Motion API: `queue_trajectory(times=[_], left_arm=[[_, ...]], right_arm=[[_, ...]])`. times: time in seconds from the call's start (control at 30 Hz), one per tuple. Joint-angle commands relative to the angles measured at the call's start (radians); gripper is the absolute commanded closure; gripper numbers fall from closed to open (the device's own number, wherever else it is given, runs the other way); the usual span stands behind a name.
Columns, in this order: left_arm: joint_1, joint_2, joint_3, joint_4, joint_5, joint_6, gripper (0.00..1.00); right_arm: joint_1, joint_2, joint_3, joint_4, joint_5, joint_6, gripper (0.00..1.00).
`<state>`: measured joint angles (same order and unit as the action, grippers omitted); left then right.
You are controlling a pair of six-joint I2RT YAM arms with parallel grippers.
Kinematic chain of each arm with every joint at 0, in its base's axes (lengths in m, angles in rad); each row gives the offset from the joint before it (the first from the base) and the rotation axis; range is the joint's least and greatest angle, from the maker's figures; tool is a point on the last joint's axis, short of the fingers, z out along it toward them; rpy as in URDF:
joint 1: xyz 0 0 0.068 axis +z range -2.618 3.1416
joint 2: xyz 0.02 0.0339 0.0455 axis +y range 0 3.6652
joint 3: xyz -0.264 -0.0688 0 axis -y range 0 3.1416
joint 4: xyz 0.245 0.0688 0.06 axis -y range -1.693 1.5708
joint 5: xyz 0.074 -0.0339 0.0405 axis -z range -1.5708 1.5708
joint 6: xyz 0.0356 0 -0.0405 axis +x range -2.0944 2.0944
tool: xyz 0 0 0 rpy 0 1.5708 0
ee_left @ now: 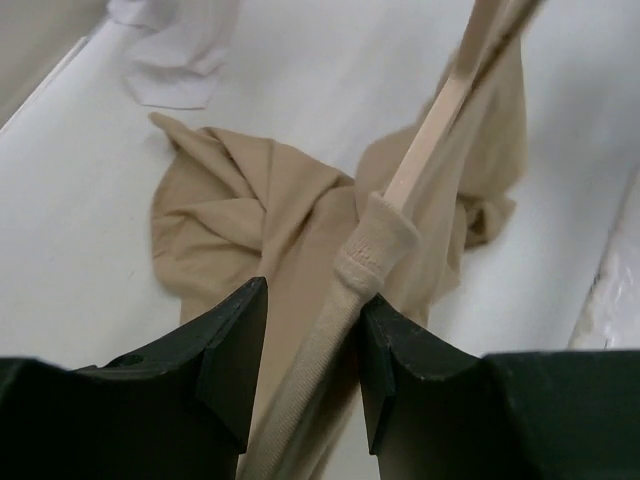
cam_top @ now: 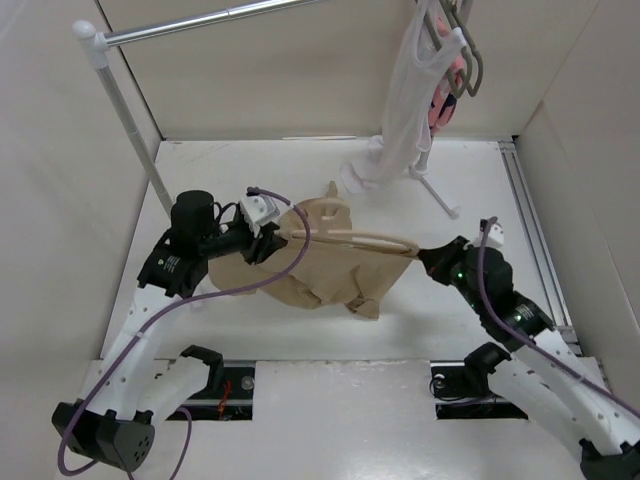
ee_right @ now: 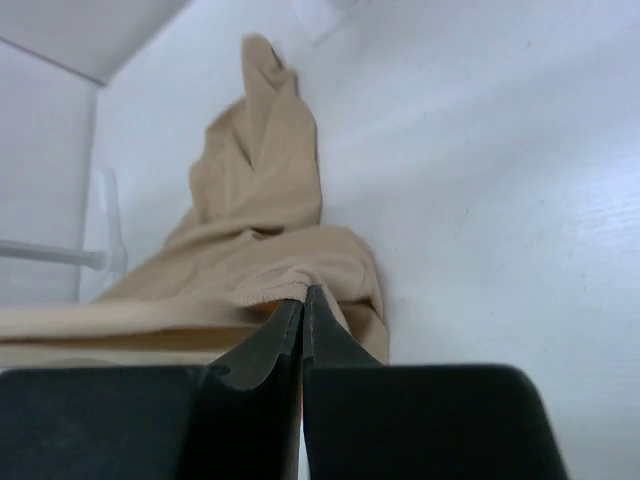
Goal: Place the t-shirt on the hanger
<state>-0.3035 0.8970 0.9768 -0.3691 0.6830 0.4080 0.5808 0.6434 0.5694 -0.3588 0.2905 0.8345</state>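
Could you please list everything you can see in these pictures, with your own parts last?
t-shirt: one, tan, bunched mid-table, neckband stretched between the hands.
sleeveless top: one, white, hanging back right, hem reaching the table.
small garment: one, pink, behind the white top.
grey hangers: count unclear, top right, above those garments.
rail: one, silver, on a white stand, back left.
table: one, white.
arms: two, black and white, purple cables, near edge.
left hand: black, fingers apart, shirt's band between them.
right hand: black, closed on the shirt's edge.
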Motion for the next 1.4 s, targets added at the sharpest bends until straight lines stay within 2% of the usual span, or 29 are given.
queue_trajectory(times=[0.0, 0.13, 0.17, 0.23, 0.3, 0.33, 0.4, 0.47, 0.57, 0.7, 0.8, 0.9, 0.93, 1.13, 1.17, 1.2, 1.27, 1.3, 1.37], left_arm=[[0.029, -0.026, 0.011, -0.080, 0.085, 0.243, 1.00], [0.029, 0.005, 0.020, -0.185, 0.064, 0.385, 1.00], [0.029, 0.014, 0.020, -0.185, -0.010, 0.385, 1.00], [0.029, 0.028, 0.020, -0.171, -0.071, 0.385, 1.00], [0.029, 0.028, 0.007, -0.118, -0.115, 0.376, 1.00], [-0.003, 0.028, 0.007, -0.100, -0.134, 0.362, 1.00], [-0.029, 0.028, 0.007, -0.090, -0.151, 0.339, 1.00], [-0.039, 0.052, 0.017, -0.080, -0.111, 0.321, 1.00], [-0.051, 0.079, -0.012, -0.071, -0.053, 0.317, 1.00], [-0.121, 0.126, -0.036, -0.062, -0.022, 0.305, 1.00], [-0.196, 0.154, -0.046, -0.089, -0.011, 0.315, 0.98], [-0.207, 0.154, -0.055, -0.122, -0.031, 0.357, 0.93], [-0.207, 0.154, -0.055, -0.134, -0.042, 0.376, 0.91], [-0.207, 0.134, -0.066, -0.134, -0.065, 0.376, 0.88], [-0.207, 0.134, -0.066, -0.134, -0.074, 0.364, 0.88], [-0.207, 0.123, -0.066, -0.134, -0.074, 0.364, 0.87], [-0.207, 0.112, -0.055, -0.134, -0.086, 0.344, 0.87], [-0.207, 0.112, -0.055, -0.134, -0.086, 0.344, 0.87], [-0.207, 0.102, -0.055, -0.134, -0.097, 0.344, 0.87]], right_arm=[[-0.143, -0.060, -0.017, -0.170, -0.025, -0.135, 1.00], [-0.191, 0.024, 0.116, -0.221, -0.048, -0.268, 1.00], [-0.191, 0.035, 0.147, -0.235, -0.048, -0.323, 1.00], [-0.191, 0.045, 0.207, -0.217, -0.069, -0.368, 1.00], [-0.191, 0.081, 0.266, -0.174, -0.147, -0.489, 1.00], [-0.191, 0.094, 0.286, -0.158, -0.240, -0.524, 1.00], [-0.167, 0.140, 0.346, -0.158, -0.292, -0.569, 1.00], [-0.119, 0.165, 0.372, -0.181, -0.255, -0.569, 1.00], [-0.119, 0.177, 0.356, -0.193, -0.223, -0.537, 1.00], [-0.099, 0.187, 0.252, -0.068, -0.332, -0.499, 1.00], [-0.064, 0.246, 0.202, -0.042, -0.364, -0.457, 1.00], [-0.041, 0.329, 0.192, -0.095, -0.364, -0.457, 0.71], [-0.018, 0.358, 0.213, -0.153, -0.364, -0.468, 0.52], [0.120, 0.412, 0.320, -0.351, -0.327, -0.483, 0.27], [0.167, 0.426, 0.336, -0.421, -0.318, -0.483, 0.18], [0.195, 0.452, 0.345, -0.446, -0.318, -0.451, 0.14], [0.259, 0.472, 0.333, -0.462, -0.336, -0.414, 0.10], [0.325, 0.481, 0.292, -0.439, -0.347, -0.391, 0.08], [0.375, 0.507, 0.244, -0.372, -0.369, -0.327, 0.08]])
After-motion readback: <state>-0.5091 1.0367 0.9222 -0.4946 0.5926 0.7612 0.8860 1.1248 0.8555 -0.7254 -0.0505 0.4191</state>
